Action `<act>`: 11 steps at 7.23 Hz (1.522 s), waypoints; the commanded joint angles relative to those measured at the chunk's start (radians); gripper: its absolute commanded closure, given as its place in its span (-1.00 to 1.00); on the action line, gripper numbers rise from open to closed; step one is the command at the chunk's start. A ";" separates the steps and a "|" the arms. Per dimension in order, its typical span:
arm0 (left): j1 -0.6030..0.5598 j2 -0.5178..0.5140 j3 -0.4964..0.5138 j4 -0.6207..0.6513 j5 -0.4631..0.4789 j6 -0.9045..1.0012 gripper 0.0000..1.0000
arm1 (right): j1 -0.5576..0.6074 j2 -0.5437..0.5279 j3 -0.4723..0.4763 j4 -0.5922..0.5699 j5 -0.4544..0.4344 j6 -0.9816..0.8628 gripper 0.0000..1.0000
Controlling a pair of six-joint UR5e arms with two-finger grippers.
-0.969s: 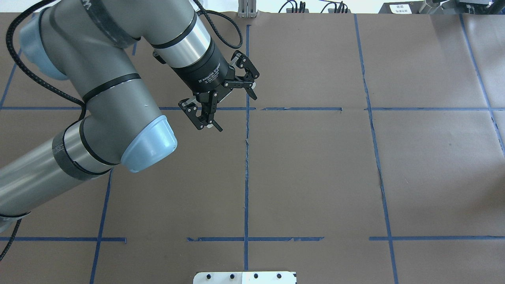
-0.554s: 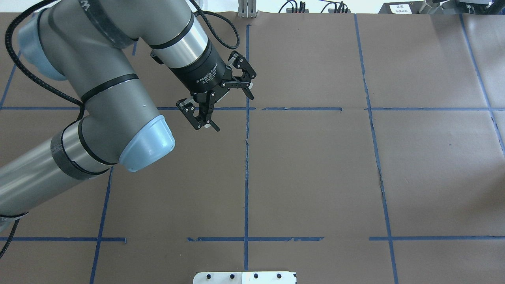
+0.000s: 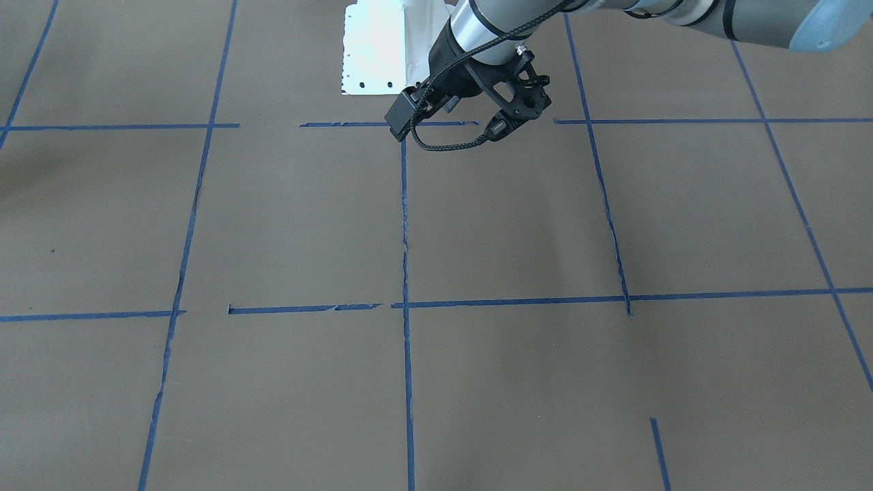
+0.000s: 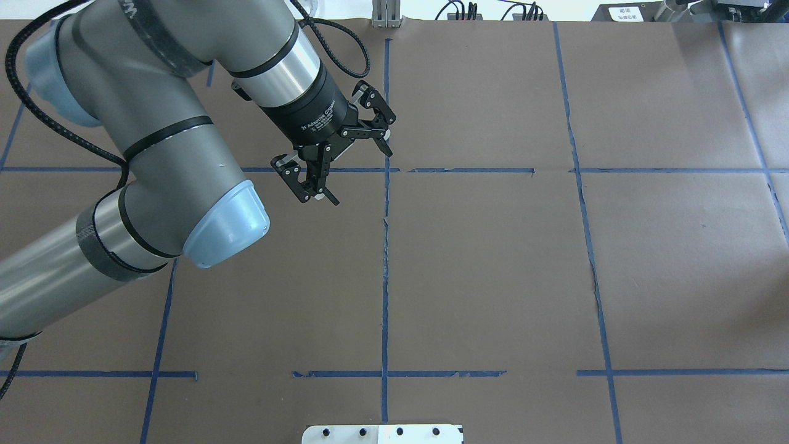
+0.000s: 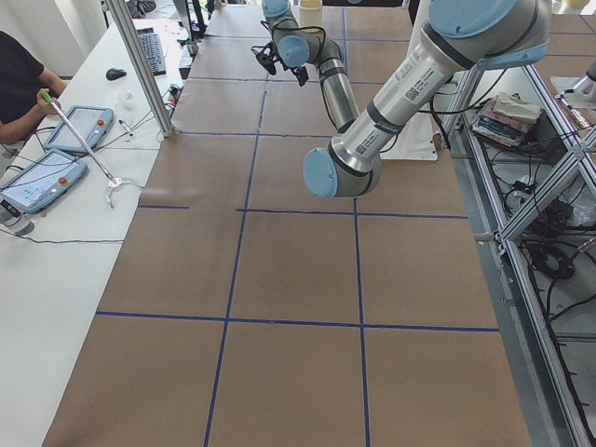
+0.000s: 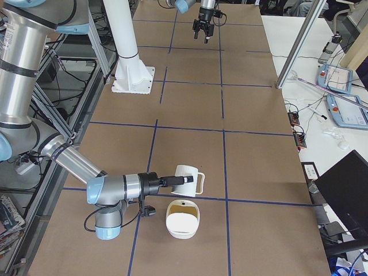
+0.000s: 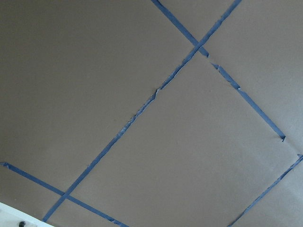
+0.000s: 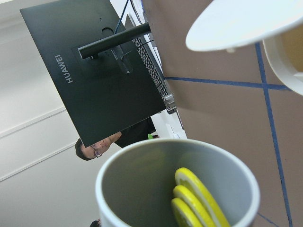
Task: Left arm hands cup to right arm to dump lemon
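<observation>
The white cup (image 6: 186, 179) is held off the table at the tip of the near right arm (image 6: 118, 188), tipped on its side beside a white bowl (image 6: 183, 218). The right gripper is closed on the cup. The right wrist view looks into the cup (image 8: 137, 189), where yellow lemon (image 8: 196, 196) slices lie against its grey wall. Far across the table, my left gripper (image 4: 362, 177) hangs open and empty over a blue tape crossing. The same left gripper (image 6: 204, 30) is small and far in the right side view.
Brown paper with blue tape lines (image 4: 385, 271) covers the table. The white robot base plate (image 3: 375, 48) stands at its robot side. A person (image 5: 19, 84) sits at a side table with tablets (image 5: 37, 177). A black monitor (image 8: 94, 71) stands near the cup.
The left arm has drifted slightly to the left and toward the far edge, its gripper still open.
</observation>
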 commanded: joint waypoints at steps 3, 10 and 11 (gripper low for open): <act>-0.011 0.005 -0.019 0.012 0.044 0.000 -1.00 | 0.021 0.066 -0.107 0.045 0.001 0.189 0.00; -0.031 0.010 -0.024 0.012 0.045 0.005 -1.00 | 0.061 0.106 -0.174 0.199 0.004 0.576 -0.02; -0.037 0.019 -0.024 0.011 0.045 0.005 -1.00 | 0.061 0.108 -0.186 0.213 0.003 0.578 -0.03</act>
